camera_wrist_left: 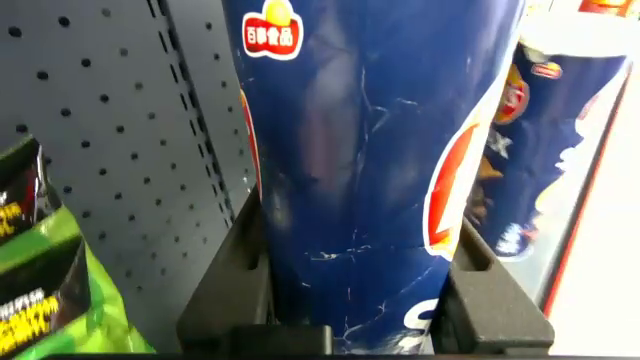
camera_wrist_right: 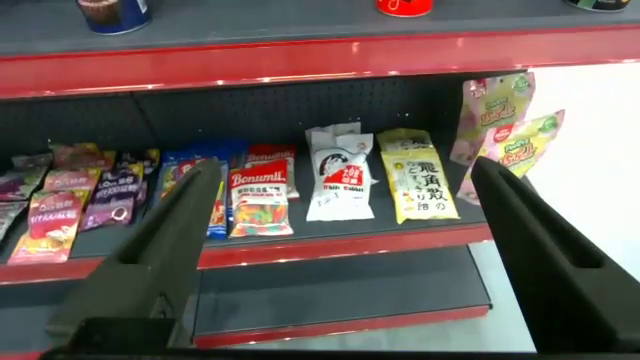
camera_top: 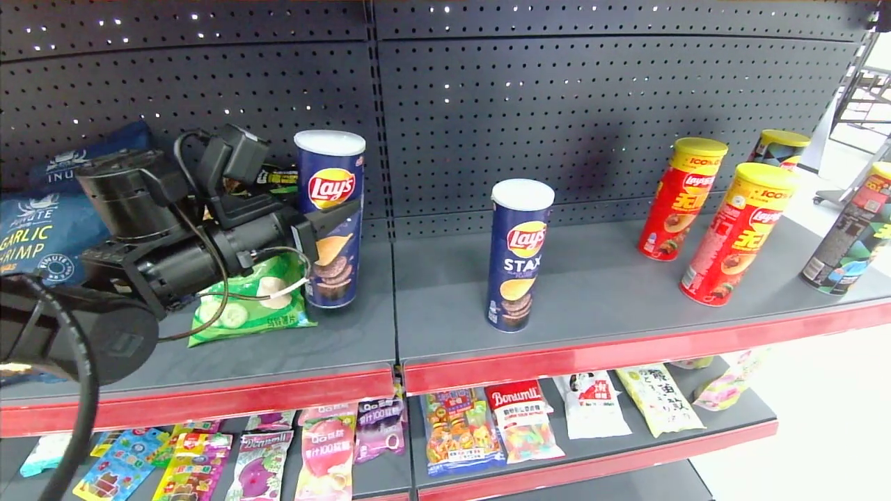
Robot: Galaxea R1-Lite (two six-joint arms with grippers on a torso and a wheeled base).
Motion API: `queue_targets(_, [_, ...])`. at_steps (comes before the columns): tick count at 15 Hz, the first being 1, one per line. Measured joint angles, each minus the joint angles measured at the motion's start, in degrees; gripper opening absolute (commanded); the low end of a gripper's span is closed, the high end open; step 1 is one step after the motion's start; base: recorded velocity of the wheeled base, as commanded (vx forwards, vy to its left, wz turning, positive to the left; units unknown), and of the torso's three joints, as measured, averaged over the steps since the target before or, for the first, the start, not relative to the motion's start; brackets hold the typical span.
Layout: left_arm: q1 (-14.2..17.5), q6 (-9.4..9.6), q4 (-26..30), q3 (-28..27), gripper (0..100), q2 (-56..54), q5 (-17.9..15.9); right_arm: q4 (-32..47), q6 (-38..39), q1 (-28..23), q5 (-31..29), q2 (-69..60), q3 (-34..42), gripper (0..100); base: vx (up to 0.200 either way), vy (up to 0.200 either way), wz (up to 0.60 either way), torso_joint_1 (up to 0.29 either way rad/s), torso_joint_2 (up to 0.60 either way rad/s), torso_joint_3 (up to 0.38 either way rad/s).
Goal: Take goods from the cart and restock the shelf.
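Observation:
A blue chip can (camera_top: 333, 209) with a white lid is held upright above the left part of the grey shelf board (camera_top: 598, 292), close to the pegboard back. My left gripper (camera_top: 334, 229) is shut on its middle from the left side. In the left wrist view the can (camera_wrist_left: 370, 170) sits between the black fingers (camera_wrist_left: 235, 270). A second blue can (camera_top: 518, 254) stands free further right, nearer the red front edge. My right gripper (camera_wrist_right: 360, 250) is open, holds nothing, and faces the lower shelf.
A green snack bag (camera_top: 254, 306) lies under my left arm, with blue bags (camera_top: 42, 216) behind it. Two red cans (camera_top: 681, 198) and dark cans (camera_top: 846, 240) stand at the right. Candy packets (camera_wrist_right: 340, 185) lie along the lower shelf. Bare board lies between the blue and red cans.

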Motion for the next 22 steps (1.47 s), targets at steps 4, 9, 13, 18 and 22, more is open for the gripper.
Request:
queue_targets(4, [-0.35,-2.68,-2.44,-2.01,0,3.34,-1.01,0.0,-0.27,-0.06,0.07,-0.24,0.07,100,0.0,0.0,0.0,0.0,0.0,0.0])
queue_targets(9, [-0.5,-2.94,-3.1,-4.74,0,6.14,-3.61,0.0,-0.29,-5.81,-0.02,-3.02,0.07,100,0.0,0.0,0.0,0.0,0.0,0.0])
queue_targets(13, [-0.56,-4.04,-3.45,-6.57,0,7.95,-5.02,0.0,-0.34,-5.21,-0.04,-5.21,0.07,100,0.0,0.0,0.0,0.0,0.0,0.0])
queue_targets(18, [-0.55,-7.33,-3.56,-12.74,0,9.63,-6.12,0.0,-0.34,-5.18,-0.04,-5.53,0.07,100,0.0,0.0,0.0,0.0,0.0,0.0])
queue_targets(22, [-0.24,-7.74,-8.86,-15.3,0,13.1,-11.43,0.0,-0.34,-5.18,-0.04,-5.56,0.07,100,0.0,0.0,0.0,0.0,0.0,0.0])
